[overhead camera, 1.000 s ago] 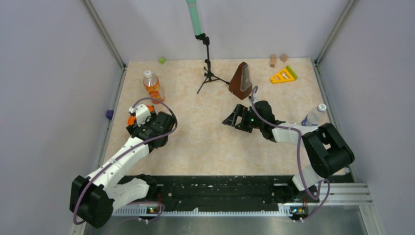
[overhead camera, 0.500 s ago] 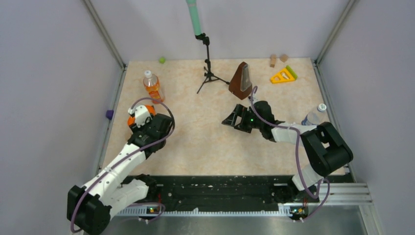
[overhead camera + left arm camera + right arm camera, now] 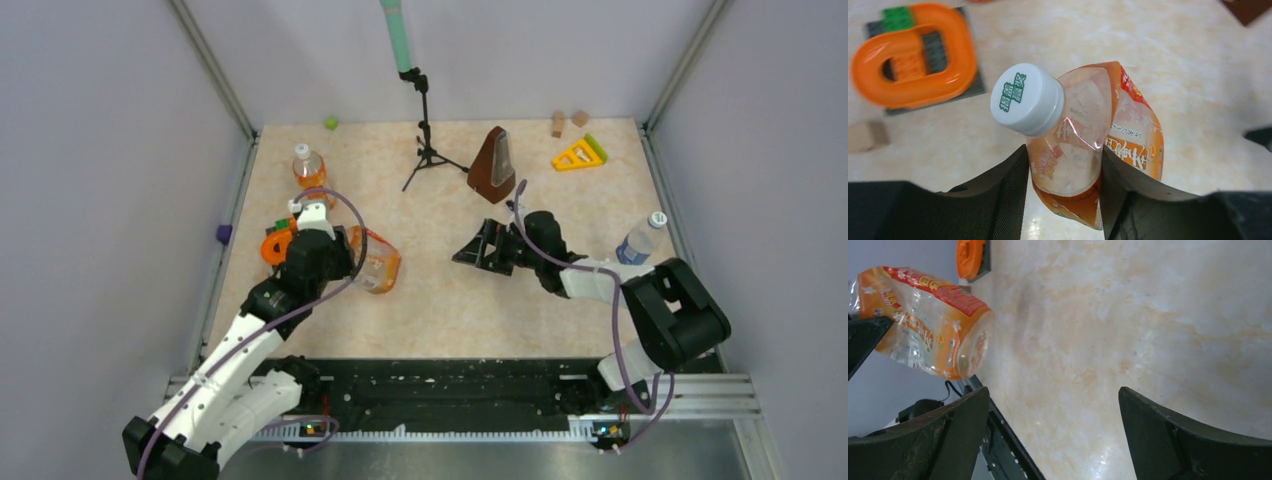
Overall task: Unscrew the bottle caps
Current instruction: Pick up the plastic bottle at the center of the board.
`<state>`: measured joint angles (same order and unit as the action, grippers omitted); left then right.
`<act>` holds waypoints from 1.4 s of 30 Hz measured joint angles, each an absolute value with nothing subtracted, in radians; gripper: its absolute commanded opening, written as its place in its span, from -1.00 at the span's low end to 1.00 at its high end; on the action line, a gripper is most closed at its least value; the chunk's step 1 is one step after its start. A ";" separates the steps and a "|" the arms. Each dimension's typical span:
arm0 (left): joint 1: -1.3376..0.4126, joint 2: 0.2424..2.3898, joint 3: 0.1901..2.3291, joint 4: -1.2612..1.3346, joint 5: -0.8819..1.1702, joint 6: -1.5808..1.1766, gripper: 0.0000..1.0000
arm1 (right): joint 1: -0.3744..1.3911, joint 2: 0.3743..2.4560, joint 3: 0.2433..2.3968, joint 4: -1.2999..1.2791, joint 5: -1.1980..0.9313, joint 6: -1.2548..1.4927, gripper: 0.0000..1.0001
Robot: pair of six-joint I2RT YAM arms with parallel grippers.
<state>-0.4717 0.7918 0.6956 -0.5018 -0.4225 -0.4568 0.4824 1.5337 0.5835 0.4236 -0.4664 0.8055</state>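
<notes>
Gripping the squat orange bottle point(image 3: 1133, 135) by the neck with the left hand point(image 3: 1063, 172), tilted, white cap point(image 3: 1026, 98) on, well left of the metronome point(image 3: 493, 165) and nearer. Holding the right hand point(image 3: 1052, 395) wide open, empty, just in front of the metronome. Slim bottle point(image 3: 310, 172) far left of it, clear bottle point(image 3: 638, 240) off to its right, both capped.

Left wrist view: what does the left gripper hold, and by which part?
The left gripper holds the orange bottle by its upper body, the jaws closed just below the white cap.
</notes>
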 measured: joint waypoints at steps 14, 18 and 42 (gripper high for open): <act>-0.472 0.830 0.727 -0.281 0.444 -0.232 -0.20 | 0.482 1.157 0.587 0.443 -0.722 0.566 0.86; -0.474 0.879 0.754 -0.266 0.600 -0.226 -0.20 | 0.491 1.150 0.606 0.417 -0.832 0.549 0.79; -0.499 0.951 0.784 -0.234 0.731 -0.203 0.18 | 0.601 1.232 0.611 0.497 -0.933 0.631 -0.45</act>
